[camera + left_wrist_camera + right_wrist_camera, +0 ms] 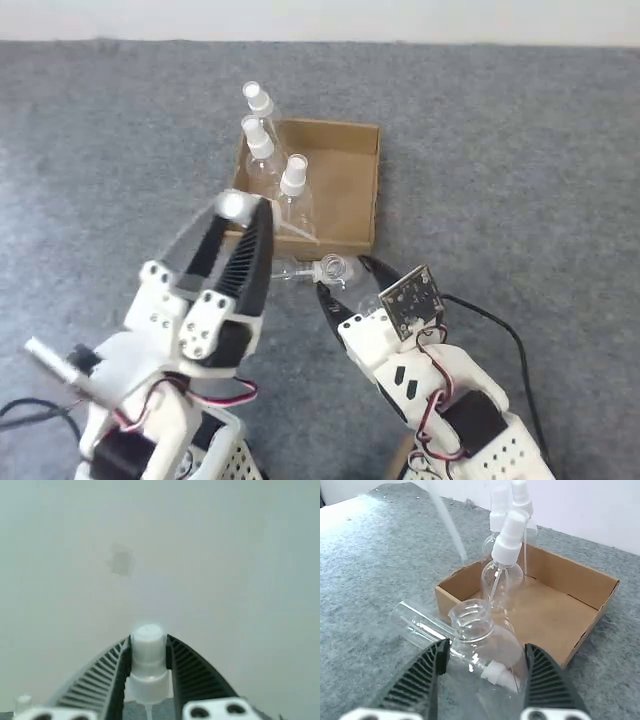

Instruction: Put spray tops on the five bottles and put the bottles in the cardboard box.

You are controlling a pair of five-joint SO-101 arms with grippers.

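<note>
Two robot arms are working side by side at a grey table (520, 150), partway through capping five bottles and boxing them. The left pincer (238, 215) is hanging raised above the near-left corner of the box (350, 215), its jaws pinching a white spray top (148, 655) by the sides with the nozzle end pointing away from the wrist. The right pincer (342, 276) is sitting low, just in front of the box's near wall, its jaws closing on the sides of an open bottle (470, 622) whose bare neck is tilting up toward the box. A second bottle (417, 622), with a white spray top on, is lying on its side on the table, touching the gripped one and just outside the box. Three capped bottles (262, 140) are standing upright along the box's left side; the nearest two are standing inside it, while the farthest is sitting at the far corner, where it is hard to tell whether it is inside the wall or just beyond it. The lying bottle's white top (496, 674) is showing through the clear bottle, low between the right jaws. By this count, three of the five bottles are looking finished or nearly so. The fourth appears to be waiting for the top now in the left pincer, and the fifth is wanting only a place in the box, so roughly one capping and two placements are looking left to do.
</note>
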